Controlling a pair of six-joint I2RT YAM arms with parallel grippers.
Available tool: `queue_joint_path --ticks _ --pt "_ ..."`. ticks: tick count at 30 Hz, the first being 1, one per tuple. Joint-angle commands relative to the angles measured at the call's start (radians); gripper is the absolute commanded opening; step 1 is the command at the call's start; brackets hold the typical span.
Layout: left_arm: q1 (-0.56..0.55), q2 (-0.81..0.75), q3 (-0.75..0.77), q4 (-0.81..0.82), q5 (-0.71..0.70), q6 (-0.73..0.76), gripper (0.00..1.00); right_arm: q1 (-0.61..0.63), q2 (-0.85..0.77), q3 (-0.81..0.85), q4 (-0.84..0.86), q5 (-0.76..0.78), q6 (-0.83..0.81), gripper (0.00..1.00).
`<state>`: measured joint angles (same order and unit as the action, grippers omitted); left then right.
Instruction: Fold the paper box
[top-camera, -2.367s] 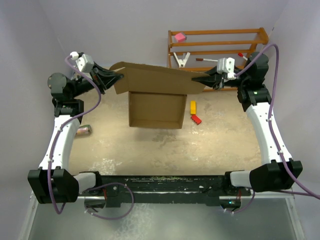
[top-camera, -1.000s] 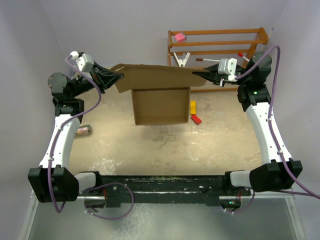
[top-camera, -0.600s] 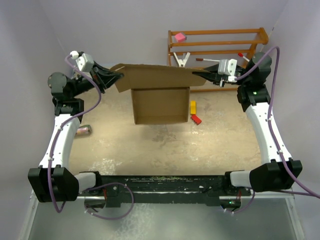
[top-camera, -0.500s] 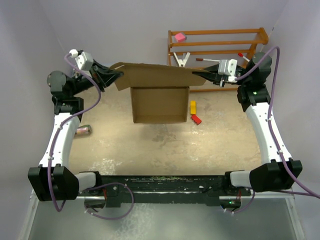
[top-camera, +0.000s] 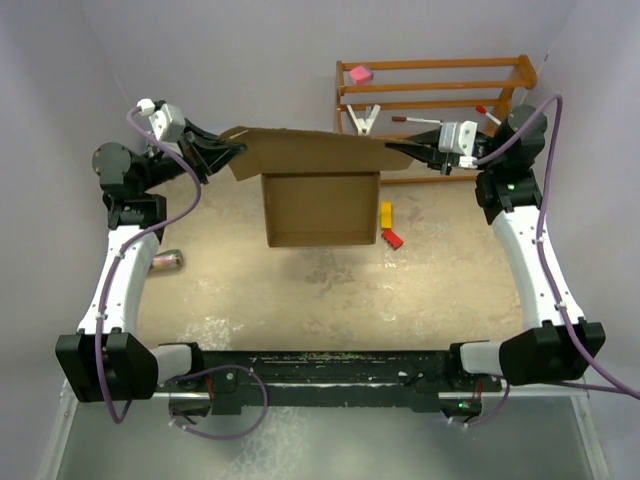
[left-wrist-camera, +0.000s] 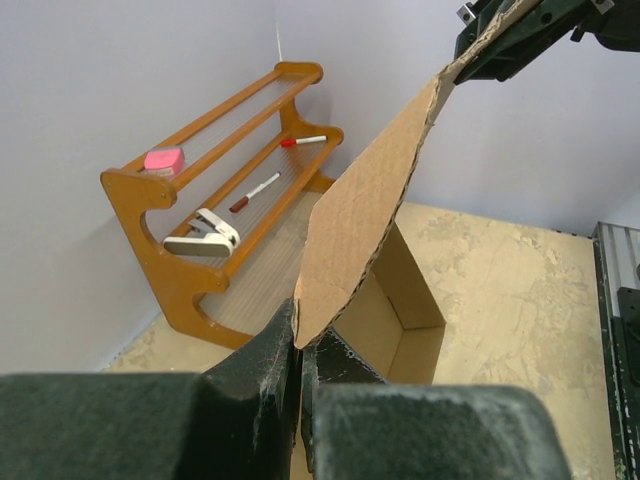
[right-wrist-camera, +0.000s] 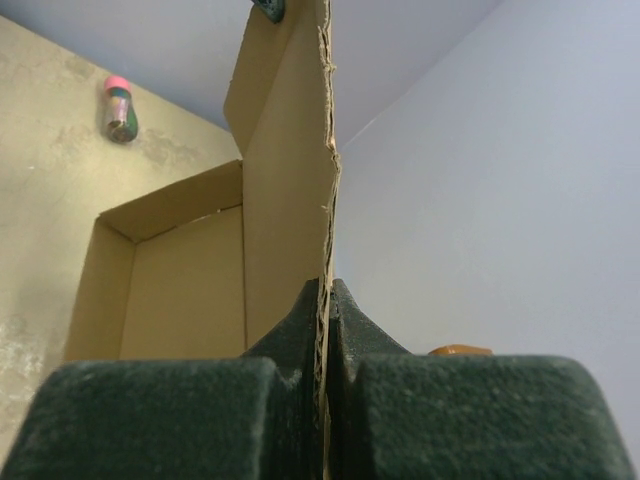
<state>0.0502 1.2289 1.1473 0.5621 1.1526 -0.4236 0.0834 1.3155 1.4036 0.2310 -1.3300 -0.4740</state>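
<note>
The paper box (top-camera: 320, 205) is brown corrugated cardboard, a shallow tray with its wide lid flap (top-camera: 315, 152) raised at the back of the table. My left gripper (top-camera: 232, 152) is shut on the flap's left corner, the cardboard (left-wrist-camera: 365, 215) pinched between its dark fingers (left-wrist-camera: 262, 365). My right gripper (top-camera: 396, 152) is shut on the flap's right corner; its view looks along the flap edge (right-wrist-camera: 325, 170) with the tray's inside (right-wrist-camera: 180, 290) to the left. The tray hangs forward and down from the held flap.
A wooden rack (top-camera: 430, 100) at the back right holds a pink block (top-camera: 359, 74), a white clip (top-camera: 365, 120) and pens. A yellow block (top-camera: 386, 214) and a red block (top-camera: 392, 239) lie right of the box. A small can (top-camera: 166, 260) lies at the left.
Over the frames the tray swung to the right and squared up under the flap. In the last half second both arms barely moved and both grips held.
</note>
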Motion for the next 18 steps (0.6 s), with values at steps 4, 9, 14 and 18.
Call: queue_joint_path --ticks 4,9,14,18 --pt "-0.017 -0.011 0.003 0.03 0.037 -0.032 0.05 0.009 -0.018 0.063 -0.002 0.018 -0.011 0.0" --pt "-0.018 -0.007 -0.002 0.025 0.032 -0.022 0.05 0.01 -0.037 0.037 0.037 0.009 -0.011 0.0" --pt "-0.018 -0.005 -0.006 0.039 0.033 -0.035 0.05 0.01 -0.037 0.041 0.003 -0.046 -0.011 0.0" --pt "-0.018 -0.01 -0.007 0.038 0.033 -0.033 0.05 0.009 -0.033 0.044 0.032 0.002 -0.011 0.0"
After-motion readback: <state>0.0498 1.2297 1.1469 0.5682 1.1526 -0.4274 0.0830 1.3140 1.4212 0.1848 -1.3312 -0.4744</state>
